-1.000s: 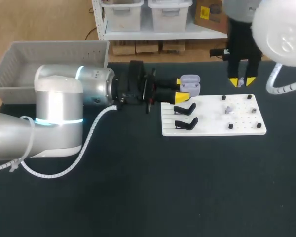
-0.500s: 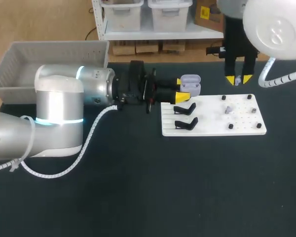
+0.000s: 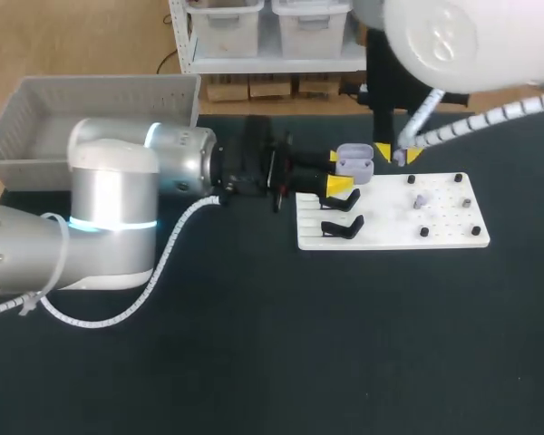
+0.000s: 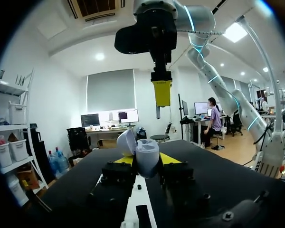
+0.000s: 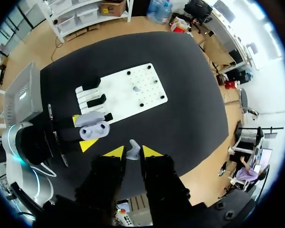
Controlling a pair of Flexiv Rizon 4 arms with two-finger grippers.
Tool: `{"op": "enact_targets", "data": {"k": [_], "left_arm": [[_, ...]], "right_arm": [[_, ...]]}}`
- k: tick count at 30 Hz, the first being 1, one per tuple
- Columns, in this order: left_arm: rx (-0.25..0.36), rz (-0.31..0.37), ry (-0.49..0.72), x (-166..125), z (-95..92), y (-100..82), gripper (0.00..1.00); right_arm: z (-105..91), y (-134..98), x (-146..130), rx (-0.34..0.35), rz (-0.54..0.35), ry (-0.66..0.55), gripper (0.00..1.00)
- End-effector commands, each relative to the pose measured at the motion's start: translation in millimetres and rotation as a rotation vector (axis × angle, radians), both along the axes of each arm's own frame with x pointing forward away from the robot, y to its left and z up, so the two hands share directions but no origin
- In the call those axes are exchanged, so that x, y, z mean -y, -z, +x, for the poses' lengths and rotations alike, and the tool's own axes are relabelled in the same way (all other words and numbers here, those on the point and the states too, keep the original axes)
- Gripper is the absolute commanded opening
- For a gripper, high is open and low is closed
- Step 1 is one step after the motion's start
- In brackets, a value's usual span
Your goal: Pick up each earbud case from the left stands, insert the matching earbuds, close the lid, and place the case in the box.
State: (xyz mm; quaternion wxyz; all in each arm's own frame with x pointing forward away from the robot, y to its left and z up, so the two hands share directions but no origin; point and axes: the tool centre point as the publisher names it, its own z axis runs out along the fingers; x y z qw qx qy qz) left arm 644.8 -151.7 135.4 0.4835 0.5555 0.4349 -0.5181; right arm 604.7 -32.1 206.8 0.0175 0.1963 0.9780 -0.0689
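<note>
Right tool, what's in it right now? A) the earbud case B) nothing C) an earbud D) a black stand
C: in the right wrist view a small lavender earbud sits pinched between the yellow tips of the right tool, while the case, lid open, is held by the left tool.

Right gripper (image 3: 397,152), earbud (image 3: 398,159) pinched in it, swings left from beyond the board, now just beside the case (image 3: 354,160).
</note>
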Motion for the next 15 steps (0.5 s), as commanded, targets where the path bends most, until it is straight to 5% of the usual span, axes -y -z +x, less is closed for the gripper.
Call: {"op": "enact_targets", "data": {"k": [1, 15], "left_arm": [[-0.007, 0.005, -0.004, 6.5, -3.1, 0.8, 0.00], [-0.011, 0.000, -0.035, 5.2, -5.5, 0.1, 0.00]], "right_arm": [[3.9, 0.1, -7.0, -0.009, -0.022, 0.028, 0.00], [7.4, 5.8, -18.5, -0.003, 0.023, 0.088, 0.00]]}}
